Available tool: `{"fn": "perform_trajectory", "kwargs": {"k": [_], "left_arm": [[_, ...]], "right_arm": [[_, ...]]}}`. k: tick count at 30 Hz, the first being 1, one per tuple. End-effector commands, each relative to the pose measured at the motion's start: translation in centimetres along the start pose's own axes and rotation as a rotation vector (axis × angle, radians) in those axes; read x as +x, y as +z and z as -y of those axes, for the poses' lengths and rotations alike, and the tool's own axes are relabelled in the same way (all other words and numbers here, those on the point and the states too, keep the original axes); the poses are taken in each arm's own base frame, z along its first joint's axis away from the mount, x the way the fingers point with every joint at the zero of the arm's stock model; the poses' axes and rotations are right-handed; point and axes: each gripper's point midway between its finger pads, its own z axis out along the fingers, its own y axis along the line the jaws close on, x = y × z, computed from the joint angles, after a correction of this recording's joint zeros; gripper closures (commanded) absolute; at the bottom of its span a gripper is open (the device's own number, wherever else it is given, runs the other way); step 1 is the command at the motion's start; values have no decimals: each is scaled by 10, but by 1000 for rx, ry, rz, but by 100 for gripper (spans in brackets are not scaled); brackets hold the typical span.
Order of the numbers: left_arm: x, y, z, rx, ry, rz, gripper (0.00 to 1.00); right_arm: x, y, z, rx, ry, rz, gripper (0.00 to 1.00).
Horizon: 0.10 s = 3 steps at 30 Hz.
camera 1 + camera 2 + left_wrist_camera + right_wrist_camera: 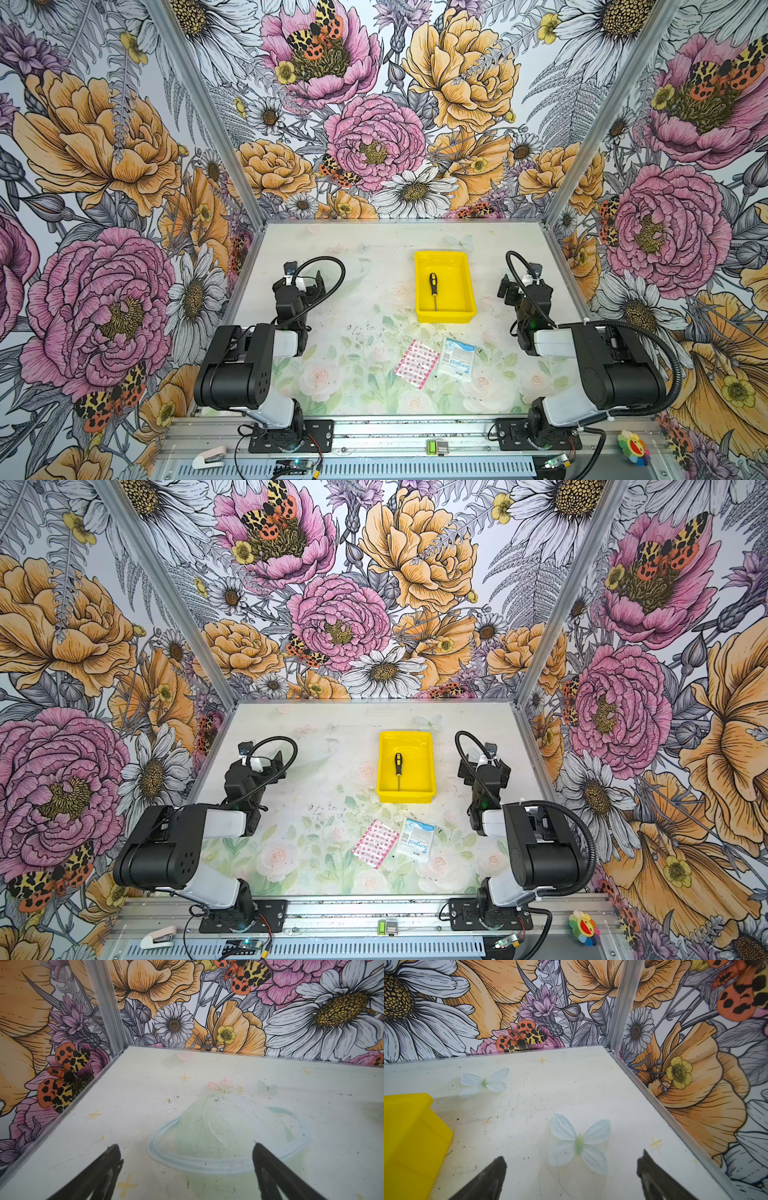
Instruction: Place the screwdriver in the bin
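Here the screwdriver (pixel 434 289) lies in the plastic bin (pixel 455 278); left hand (pixel 186 1146), right hand (pixel 572 1156) wide.

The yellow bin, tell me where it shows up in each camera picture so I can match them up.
In a top view: the bin sits right of centre on the table, towards the far end.
In a top view: the same spot, just right of centre.
Left wrist view: not in it.
Right wrist view: only one outer corner shows, cut off by the picture's edge.
Shared landmark: the pale butterfly print just beyond the bin's far corner.
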Motion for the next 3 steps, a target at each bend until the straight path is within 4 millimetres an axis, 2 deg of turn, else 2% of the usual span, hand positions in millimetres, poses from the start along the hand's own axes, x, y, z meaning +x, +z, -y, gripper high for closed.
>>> {"fn": "perform_trajectory", "kwargs": {"k": [1, 3], "left_arm": [[0, 0, 3, 24, 7, 6, 1], [0, -1, 2, 23, 6, 9, 1]], "right_arm": [[-5, 0, -2, -13, 3, 23, 1], [-5, 0, -2, -13, 3, 23, 1]]}}
